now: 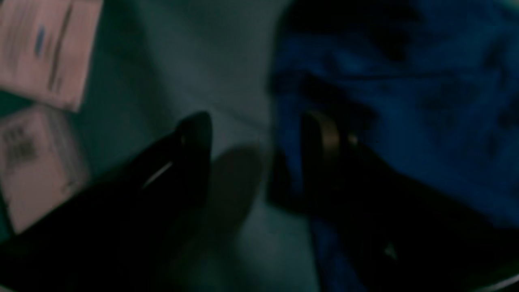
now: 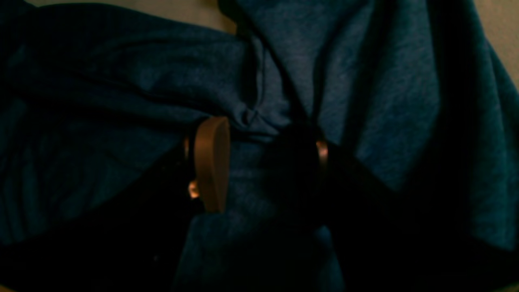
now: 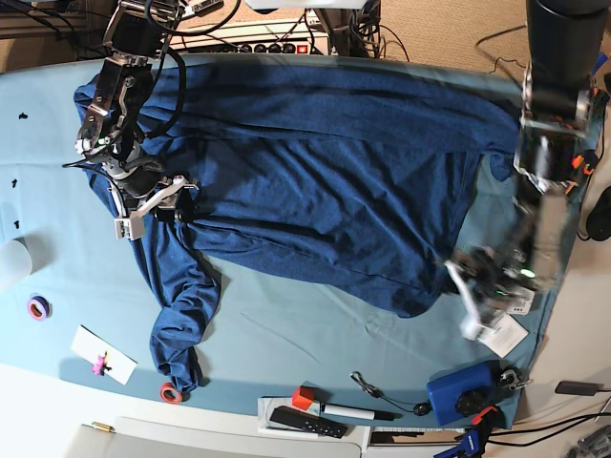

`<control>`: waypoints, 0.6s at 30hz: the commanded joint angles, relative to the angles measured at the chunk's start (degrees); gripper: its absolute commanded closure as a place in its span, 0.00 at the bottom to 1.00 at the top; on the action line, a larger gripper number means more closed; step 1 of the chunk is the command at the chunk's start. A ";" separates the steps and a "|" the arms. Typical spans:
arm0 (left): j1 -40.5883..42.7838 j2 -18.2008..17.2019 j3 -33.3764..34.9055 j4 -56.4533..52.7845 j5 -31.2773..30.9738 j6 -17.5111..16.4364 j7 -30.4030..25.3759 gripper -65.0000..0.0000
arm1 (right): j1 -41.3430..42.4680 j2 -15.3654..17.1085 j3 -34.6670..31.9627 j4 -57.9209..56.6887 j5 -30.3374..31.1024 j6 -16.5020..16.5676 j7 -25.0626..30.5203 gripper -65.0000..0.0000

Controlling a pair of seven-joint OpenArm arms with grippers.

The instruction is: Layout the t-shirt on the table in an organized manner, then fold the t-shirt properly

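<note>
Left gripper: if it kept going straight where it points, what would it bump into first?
Probably the table: the open left gripper points down at bare teal cloth, with the t-shirt edge just beside one finger. Depth is blurry.

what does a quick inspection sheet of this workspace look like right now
surface: table covered in light teal cloth, wrinkled.
job's things: t-shirt spread wide but creased; one part trails toward the near edge.
clutter: purple tape roll, red tape roll, white card, marker, black remote, blue device.
grippers: right gripper half open above the t-shirt, holding nothing; left gripper open at the t-shirt's edge, nothing between its fingers.
cables: black cables on the right arm; a thin cord by the blue device.
surroundings: power strip beyond the far edge.
</note>
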 commanded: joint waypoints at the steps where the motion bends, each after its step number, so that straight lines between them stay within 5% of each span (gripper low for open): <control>1: -3.06 -0.85 -2.40 -1.73 -2.43 -1.44 -0.04 0.47 | -0.07 0.35 -0.04 -0.31 -1.97 -0.48 -3.04 0.59; 9: -8.11 -0.63 -9.81 -18.14 -14.84 -10.29 6.43 0.47 | -0.07 0.33 -0.04 -0.31 -1.95 -0.48 -2.84 0.59; 18: -7.30 6.69 -9.81 -18.88 -11.98 -9.99 6.91 0.47 | -0.09 0.33 -0.04 -0.31 -1.95 -0.48 -2.89 0.59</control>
